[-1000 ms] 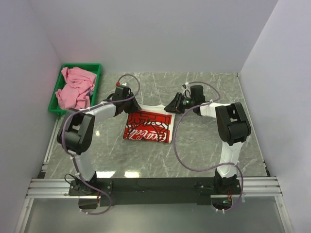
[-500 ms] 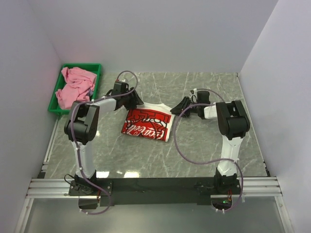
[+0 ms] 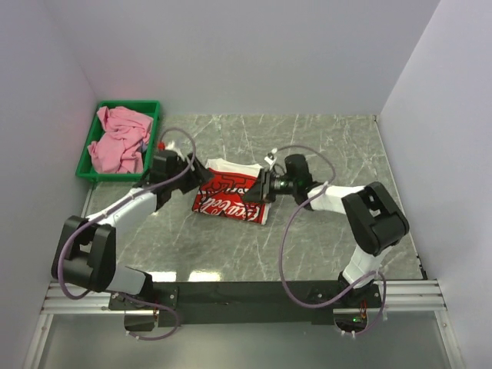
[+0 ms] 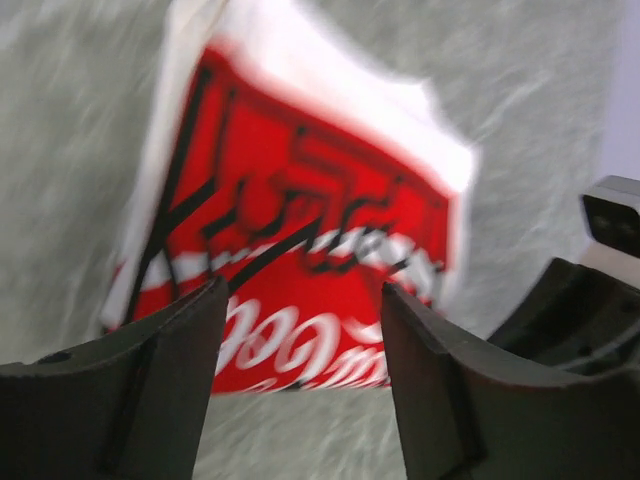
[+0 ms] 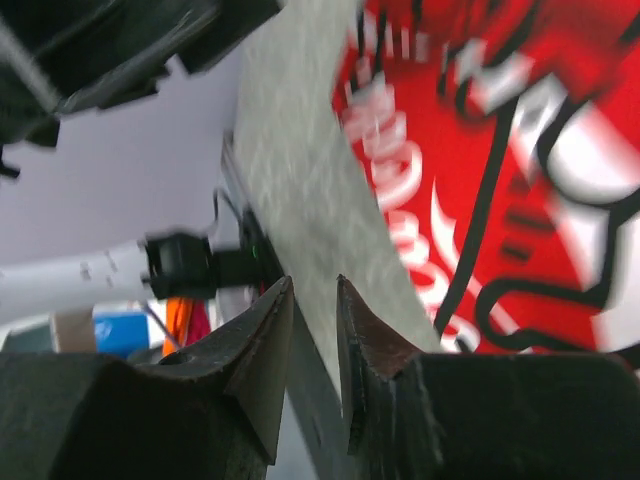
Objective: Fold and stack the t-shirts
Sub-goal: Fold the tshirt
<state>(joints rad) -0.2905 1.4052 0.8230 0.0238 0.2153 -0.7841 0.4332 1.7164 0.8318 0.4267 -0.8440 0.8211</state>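
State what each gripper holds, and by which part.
Left gripper: nothing, jaws open short of the white t-shirt. Right gripper: at that shirt's edge, but a grip cannot be told.

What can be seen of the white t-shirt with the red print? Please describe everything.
The white t-shirt lies folded into a rough rectangle, flat on the grey marbled table. It looks like soft cloth. Its upper face shows a red print with white script and black lines; plain white shows along the far and right edges. The left gripper is by its far left corner, the right gripper at its right edge. Neither holds cloth between its jaws; whether they touch it cannot be told.
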